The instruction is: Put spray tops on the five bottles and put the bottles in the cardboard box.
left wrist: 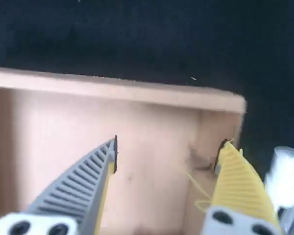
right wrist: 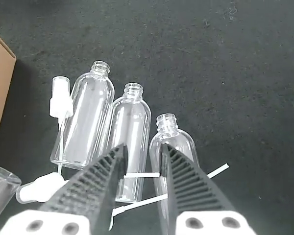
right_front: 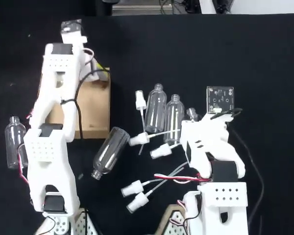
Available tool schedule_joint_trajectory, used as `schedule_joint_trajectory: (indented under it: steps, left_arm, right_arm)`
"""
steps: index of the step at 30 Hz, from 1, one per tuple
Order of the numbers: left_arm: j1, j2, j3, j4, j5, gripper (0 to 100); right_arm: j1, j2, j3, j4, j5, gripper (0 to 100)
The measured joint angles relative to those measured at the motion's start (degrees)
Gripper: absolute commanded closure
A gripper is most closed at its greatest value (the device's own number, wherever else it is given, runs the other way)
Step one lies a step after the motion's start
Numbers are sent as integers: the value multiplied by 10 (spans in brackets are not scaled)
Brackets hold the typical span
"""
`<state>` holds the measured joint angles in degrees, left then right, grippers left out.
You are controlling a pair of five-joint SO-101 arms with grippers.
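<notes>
I'm looking at a robotics lab bench here: black cloth over the table, loose cables trailing past its far edge.

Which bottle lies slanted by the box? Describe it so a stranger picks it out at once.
Start at the cardboard box. Just off its near corner, between it and the row of three bottles, lies a clear bottle. It alone lies slanted, its neck pointing away from the box, while those three lie side by side, parallel.

Black table carries a cardboard box, five bottles and loose spray tops
</notes>
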<state>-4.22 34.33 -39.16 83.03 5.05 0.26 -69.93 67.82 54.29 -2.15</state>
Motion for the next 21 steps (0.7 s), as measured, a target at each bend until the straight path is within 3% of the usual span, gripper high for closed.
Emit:
schedule_joint_trajectory:
  steps: [5, 9, 21]
  left_arm:
    - [-40, -1, -153, 150, -62, 690]
    - [-123, -14, -158, 171, -93, 690]
    - [-334, -311, 196, 164, -300, 690]
  right_arm:
    - [0, 0, 0, 0, 0, 899]
    - [0, 0, 0, 0, 0, 899]
    - [0, 0, 9, 0, 0, 899]
